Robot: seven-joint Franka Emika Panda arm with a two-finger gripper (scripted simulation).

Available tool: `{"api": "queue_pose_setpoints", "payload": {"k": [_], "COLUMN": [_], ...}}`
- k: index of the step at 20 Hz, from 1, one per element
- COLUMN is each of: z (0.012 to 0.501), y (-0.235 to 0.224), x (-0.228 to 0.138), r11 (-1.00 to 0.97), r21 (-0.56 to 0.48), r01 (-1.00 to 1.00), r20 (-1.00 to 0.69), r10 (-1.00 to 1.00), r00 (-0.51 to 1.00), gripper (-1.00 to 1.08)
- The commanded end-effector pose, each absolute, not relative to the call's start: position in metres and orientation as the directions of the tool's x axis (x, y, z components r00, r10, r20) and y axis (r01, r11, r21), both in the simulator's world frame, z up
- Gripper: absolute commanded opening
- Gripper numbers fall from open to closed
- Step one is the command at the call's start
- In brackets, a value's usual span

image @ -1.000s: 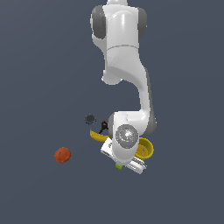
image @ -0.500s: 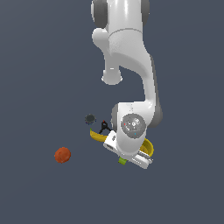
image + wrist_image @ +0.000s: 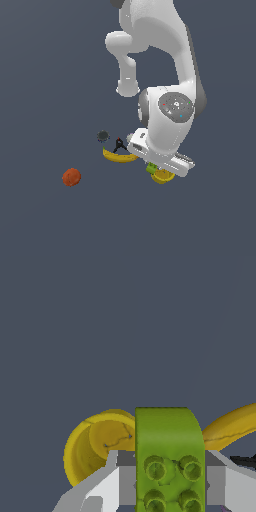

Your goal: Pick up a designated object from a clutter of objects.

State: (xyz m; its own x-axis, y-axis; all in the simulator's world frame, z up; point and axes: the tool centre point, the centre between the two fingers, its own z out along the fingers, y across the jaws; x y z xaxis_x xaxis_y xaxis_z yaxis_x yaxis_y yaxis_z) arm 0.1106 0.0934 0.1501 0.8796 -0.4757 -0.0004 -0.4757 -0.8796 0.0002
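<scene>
Green and studded, the small toy brick sits clamped between the gripper fingers, its round studs facing the wrist camera. Behind the brick lies a yellow bowl; a banana curves just beside it. An orange-red ball rests well apart from the bowl.

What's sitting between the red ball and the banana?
Nothing: in the exterior view bare floor separates the orange-red ball from the banana.
</scene>
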Motion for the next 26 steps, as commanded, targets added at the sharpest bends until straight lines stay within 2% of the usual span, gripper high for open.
{"api": "queue_pose_setpoints", "payload": {"k": [1,15,26], "z": [0.178,0.315,0.35], "y": [0.104,0.154,0.168], "x": [0.103,0.071,0.064], "r11": [-0.88,-0.88,-0.88], "r21": [0.0,0.001,0.0], "r01": [-0.476,-0.476,-0.476], "r20": [0.0,0.001,0.0], "r10": [-0.476,-0.476,-0.476], "r00": [0.88,0.88,0.88], "gripper": [-1.0,-1.0,-1.0]}}
